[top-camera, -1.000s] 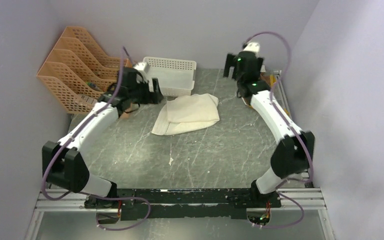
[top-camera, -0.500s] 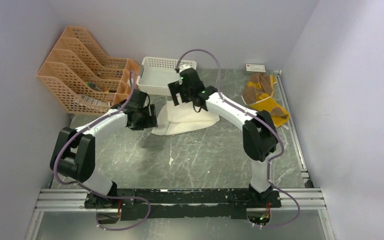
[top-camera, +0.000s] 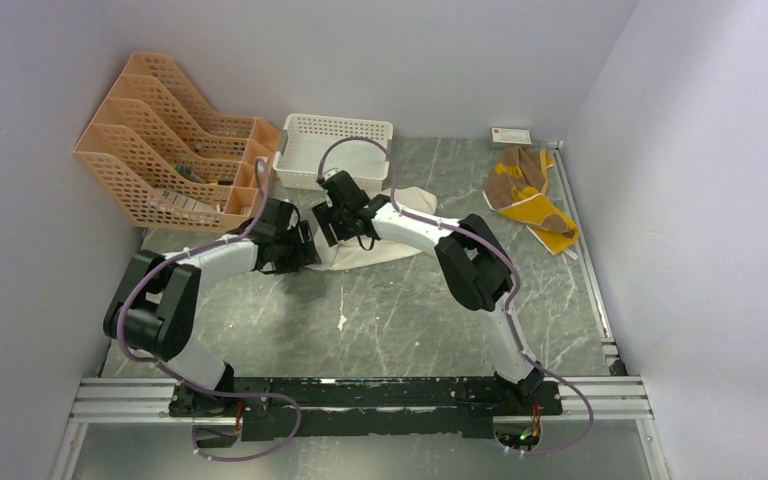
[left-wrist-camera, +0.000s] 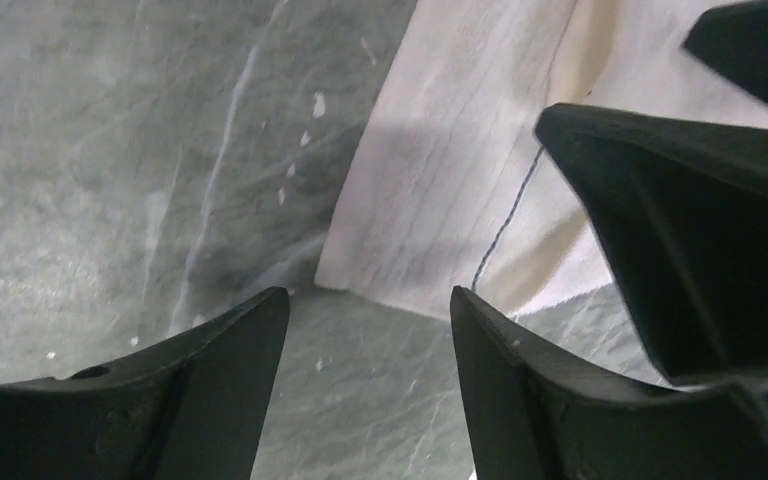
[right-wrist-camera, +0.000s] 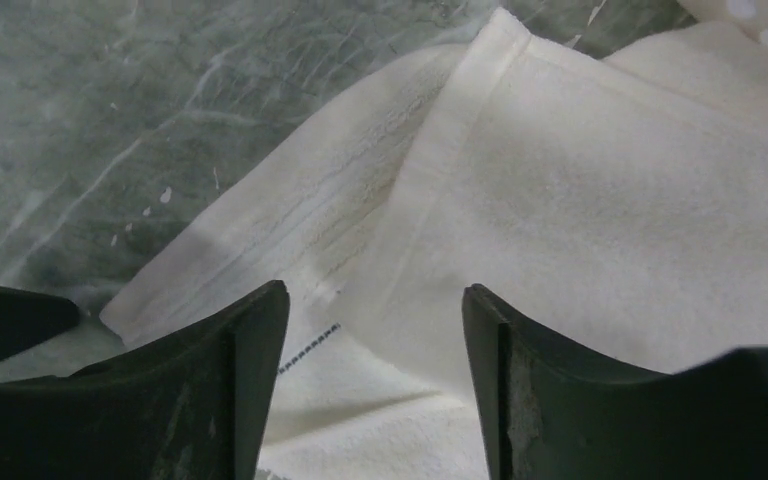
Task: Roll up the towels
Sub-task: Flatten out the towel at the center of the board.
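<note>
The right arm has swung inward since a second ago. Left tool (left-wrist-camera: 370,297), right tool (right-wrist-camera: 375,300): jaws apart, empty, over the cream towel's (right-wrist-camera: 610,200) near-left corner on the bench (top-camera: 410,310). Brown towel (top-camera: 525,195): far right.

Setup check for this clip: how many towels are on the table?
2. The cream towel lies centrally, near the white basket; the brown and yellow towel lies crumpled far right. No others visible.

Cream towel (top-camera: 365,256) partly covered from above; small white object (top-camera: 511,134) at back unidentifiable.
</note>
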Available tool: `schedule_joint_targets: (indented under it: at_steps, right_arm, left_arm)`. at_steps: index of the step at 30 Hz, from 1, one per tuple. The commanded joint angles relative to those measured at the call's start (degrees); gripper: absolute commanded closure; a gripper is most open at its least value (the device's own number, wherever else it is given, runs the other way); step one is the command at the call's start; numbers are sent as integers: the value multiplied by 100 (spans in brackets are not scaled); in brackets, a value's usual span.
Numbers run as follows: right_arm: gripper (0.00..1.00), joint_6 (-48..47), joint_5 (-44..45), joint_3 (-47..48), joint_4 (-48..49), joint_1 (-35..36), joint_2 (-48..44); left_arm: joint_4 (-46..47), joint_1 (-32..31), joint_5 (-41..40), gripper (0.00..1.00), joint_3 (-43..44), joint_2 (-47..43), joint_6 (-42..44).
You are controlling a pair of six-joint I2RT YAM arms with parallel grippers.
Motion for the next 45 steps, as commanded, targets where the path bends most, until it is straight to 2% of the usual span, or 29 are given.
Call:
schedule_joint_targets:
  at_steps: [1,3,6,8,9,12,15,17,19,21,23,25,26,27,29,31,34,38,39,40,41,42,43,44,45]
  right_arm:
    - [46,134,272,318,-230,-4,266]
    - [66,139,433,427,-409,-8,399]
    - [100,173,627,542,-723,-57,499]
    - [100,252,528,535,-847,-158,412]
    - [100,302,486,554,-967,-208,312]
    - [100,483,378,1035,-1960,-297,-125]
    - [100,691,290,2092,-3360,-311,-425]
    - [100,1079,23,2572,-3946,-431,-519]
    - [100,1380,-327,2442,-3544,-709,-575]
    - [100,1567,-213,1919,-2488,-963,-632]
    - [100,1475,110,874,-1194,-1004,-1135]
    - [100,1089,550,-483,-154,-940,-1962]
    - [100,843,783,-820,170,-940,-2357]
    - [100,557,1091,-903,272,-990,-2701]
    - [100,436,1596,-708,-172,-1337,-3314]
    - [100,417,1782,-901,-324,-1985,-3991]
    - [100,551,1840,-1669,-322,-2837,-5060]
    - [100,890,2422,-2940,-489,-2946,-6556]
    - [90,1012,2512,-3318,-512,-2945,-6980]
    - [64,1128,2644,-3664,-541,-2945,-7358]
    - [32,1286,2862,-4043,-622,-2950,-7674]
    - [5,1428,3023,-4283,-703,-2952,-7917]
    - [1,1472,3106,-4440,-718,-2948,-8079]
    - [0,1479,3123,-4525,-686,-2952,-8162]
    - [0,1473,3169,-4559,-611,-2952,-8167]
  left_arm:
    - [247,-17,-5,29,-158,468,-70]
    - [279,-17,-52,40,-100,582,-48]
    - [237,-17,-13,71,31,798,-40]
    - [60,-17,45,87,191,920,-25]
    - [-159,-17,30,92,315,965,-21]
    - [-1260,-17,-206,93,1019,935,-43]
    - [-2645,-8,-389,93,2185,831,6]
    - [-3267,31,-613,93,3003,1019,300]
    - [-3221,204,-951,93,3688,1483,680]
    - [-2945,461,-1162,93,4209,1999,792]
    - [-2228,648,-1150,93,3996,1947,749]
    - [-1037,722,-1258,93,3124,1271,789]
    - [-666,780,-1321,93,2703,856,759]
    - [-596,885,-1237,93,2515,529,736]
    - [-1010,1169,-995,93,2794,131,898]
    - [-1504,1436,-1295,93,3097,-160,1188]
    - [-1548,1869,-1399,93,2883,-723,1399]
    - [-1821,1970,-839,93,2153,-1473,1289]
    - [-1821,1970,-682,83,1800,-1716,1244]
    - [-1853,1955,-637,65,1466,-1928,1169]
    - [-1873,1952,-672,47,1100,-2177,1046]
    - [-1853,1952,-700,32,774,-2407,984]
    - [-1779,1952,-699,14,502,-2621,978]
    - [-1789,1952,-700,1,366,-2798,984]
    - [-1851,1952,-700,0,336,-2901,1022]
